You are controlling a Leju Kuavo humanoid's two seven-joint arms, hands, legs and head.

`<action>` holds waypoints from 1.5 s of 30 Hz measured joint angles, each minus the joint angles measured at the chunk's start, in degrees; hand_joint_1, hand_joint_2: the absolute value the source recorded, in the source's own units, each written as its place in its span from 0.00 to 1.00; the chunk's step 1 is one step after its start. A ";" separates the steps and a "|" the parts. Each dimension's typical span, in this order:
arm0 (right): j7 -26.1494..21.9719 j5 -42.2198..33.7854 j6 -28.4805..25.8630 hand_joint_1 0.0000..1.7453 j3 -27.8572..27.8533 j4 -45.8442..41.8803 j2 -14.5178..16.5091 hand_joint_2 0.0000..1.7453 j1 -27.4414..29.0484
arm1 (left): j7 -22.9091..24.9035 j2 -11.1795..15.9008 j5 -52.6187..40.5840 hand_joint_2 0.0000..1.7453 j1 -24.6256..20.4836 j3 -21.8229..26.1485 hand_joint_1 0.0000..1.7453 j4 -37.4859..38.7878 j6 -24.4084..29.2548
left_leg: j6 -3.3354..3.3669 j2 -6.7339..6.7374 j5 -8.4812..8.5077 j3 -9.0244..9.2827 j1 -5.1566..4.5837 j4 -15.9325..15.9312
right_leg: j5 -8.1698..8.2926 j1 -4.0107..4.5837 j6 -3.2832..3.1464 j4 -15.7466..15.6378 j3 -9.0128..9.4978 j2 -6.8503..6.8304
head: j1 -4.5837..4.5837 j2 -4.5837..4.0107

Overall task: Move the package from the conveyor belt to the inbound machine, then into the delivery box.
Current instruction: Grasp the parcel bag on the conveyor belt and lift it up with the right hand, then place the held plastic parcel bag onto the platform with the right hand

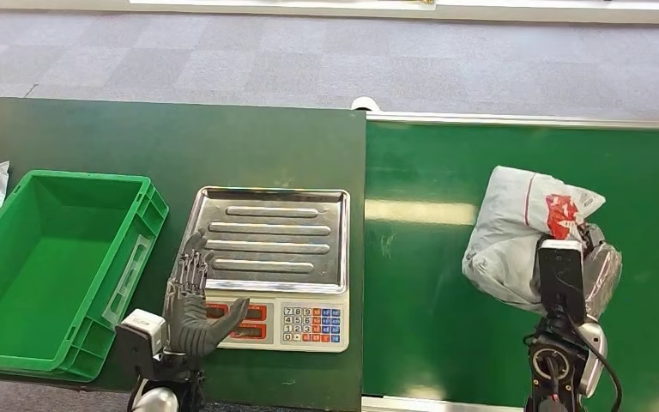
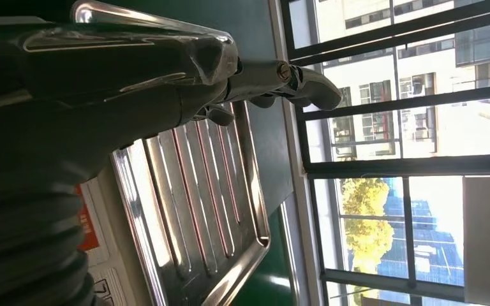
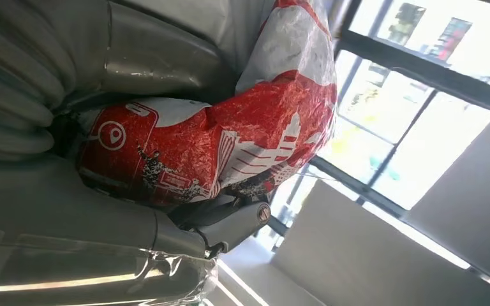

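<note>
Grey poly mailer package [image 1: 519,232] with the red print, seen over the green conveyor belt [image 1: 420,283], over on the right side. Right robot hand [image 1: 596,262] pressed up against its near right end; in the right wrist view the red-printed plastic [image 3: 230,140] bulges between thumb and fingers [image 3: 230,226], so reading that as clamped on the package. Looks gripped, but hard to tell if it's lifted and the bottom has cleared the belt.

Key relation for the next bit: the weighing scale [image 1: 270,266] with the ribbed steel tray [image 1: 275,236] lies to the left of the package, across the seam onto the dark green surface [image 1: 137,146]. So probably a straight sideways carry leftward. Package long axis runs roughly away from the robot, tilted a bit, with the grip at one end, so some droop on the far end seems likely.

Left robot hand [image 1: 190,305] holding nothing, fingers spread and pointing up, just at the near left corner of the scale. Nearer the scale and the green crate [image 1: 17,343], which sits further left, beside the scale.
</note>
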 joint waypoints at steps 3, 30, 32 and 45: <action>0.19 0.68 0.19 1.00 3.47 -2.35 0.13 1.00 -3.52 | 0.05 -0.38 0.13 1.00 -1.75 -0.32 0.00 1.04 -0.95 | 0.02 0.01 0.04 -0.01 0.00 0.00 | 0.04 0.00 0.01 0.01 0.00 0.00 | 0.01 0.00; -5.00 -7.08 22.46 0.61 34.81 37.78 14.09 1.00 -24.71 | -1.24 0.91 -4.93 1.00 -9.37 12.54 0.00 -3.99 9.87 | -0.03 -0.04 0.15 -0.30 0.04 0.00 | 0.07 0.04 -0.03 0.11 -0.26 -0.03 | 0.01 0.00; -4.68 -7.03 22.25 0.31 35.14 39.51 14.61 1.00 -25.16 | -1.23 1.03 -5.19 1.00 -9.21 14.03 0.00 -4.94 10.29 | -0.03 -0.04 0.15 -0.29 0.04 0.00 | 0.08 0.05 -0.03 0.11 -0.26 -0.02 | 0.02 0.00; -2.87 -4.60 12.35 0.00 34.76 41.88 15.48 1.00 -25.88 | -1.34 1.02 -6.58 1.00 -6.11 18.49 0.00 -9.85 11.52 | -0.04 -0.03 0.15 -0.25 0.05 0.00 | 0.08 0.05 -0.03 0.11 -0.28 -0.01 | 0.02 0.00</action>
